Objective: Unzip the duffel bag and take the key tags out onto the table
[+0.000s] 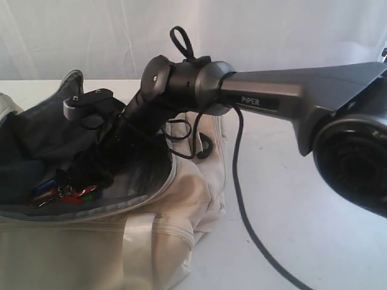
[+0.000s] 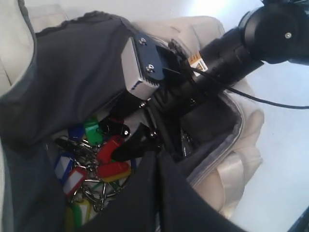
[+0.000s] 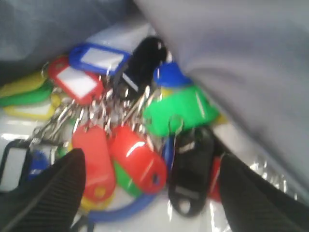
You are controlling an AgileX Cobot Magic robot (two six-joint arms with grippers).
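A pale curtain (image 1: 272, 30) hangs behind the white table (image 1: 290, 199). At the left of the exterior view lies the duffel bag (image 1: 163, 199), cream with a satin strap (image 1: 138, 241), its top gaping open on the dark grey lining (image 2: 72, 72). The key tags (image 1: 66, 193) are down inside it on the bag's floor: red, green, blue, yellow and black tags tangled on metal rings. Their paper windows look blank.

The right gripper (image 3: 150, 162) is inside the opening just above the bunch. Its fingers (image 3: 58, 186) are spread apart with red and green tags between them, gripping nothing. A grey camera block (image 2: 137, 67) sits at its wrist. Further right, the right arm (image 1: 314, 90) reaches across and carries the word "PIPER" (image 1: 251, 101) in pale letters. A small orange-and-white sticker (image 2: 197, 62) near its wrist is too small to read. A black cable (image 1: 242, 199) trails over the tabletop.

I cannot clearly pick out the left gripper in the exterior view, but its fingers are nearly closed.
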